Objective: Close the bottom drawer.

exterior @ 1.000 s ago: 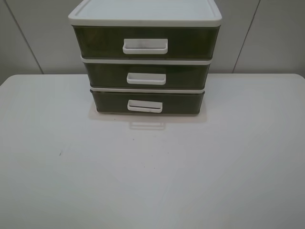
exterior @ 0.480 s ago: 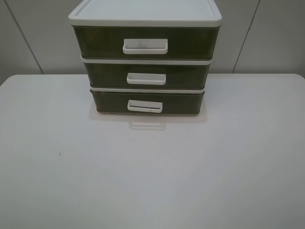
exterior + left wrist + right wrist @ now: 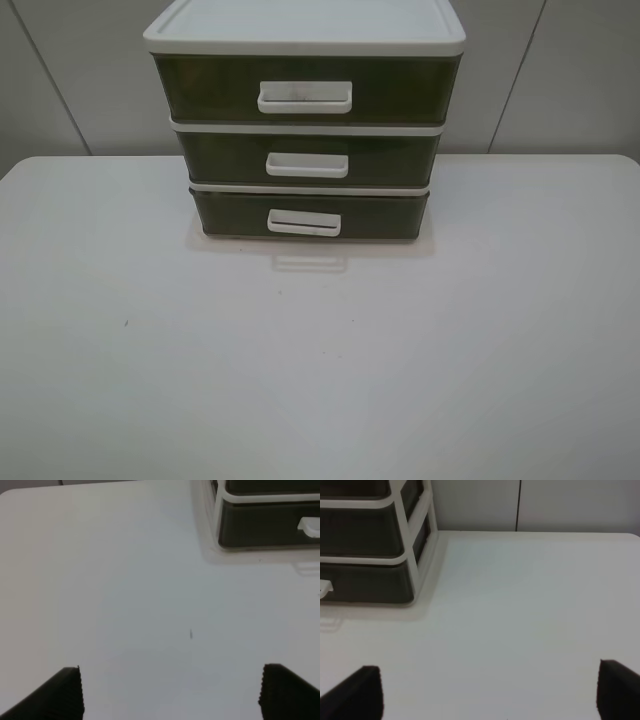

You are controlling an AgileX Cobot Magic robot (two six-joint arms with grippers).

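while both arms hang back from the work, the drawer unit (image 3: 305,120) stands at the far middle of the table (image 3: 320,360), its back near the wall (image 3: 560,80).

the unit is a white frame with three dark translucent drawers stacked one above another. the bottom drawer (image 3: 310,214) is the lowest tier and sits directly on the table level. its white handle (image 3: 304,223) is centred on the front. from the high view its front lies about flush with the frame and with the middle drawer (image 3: 308,160) above it; no gap shows between front and frame. the top drawer (image 3: 306,90) is taller and carries a wider handle.

my left gripper (image 3: 172,692) is wide open and holds nothing. its two black ribbed fingertips (image 3: 67,692) show at the near edge of the left wrist view, with bare table between them. the bottom drawer (image 3: 270,527) lies well apart from this gripper, ahead and off to one side.

my right gripper (image 3: 487,692) is also wide open and holds nothing. only the two dark tips show, with bare table between them. the bottom drawer (image 3: 365,582) is well apart from it; a corner of the frame and one end of the handle show.

neither gripper appears in the high view. neither touches the unit.
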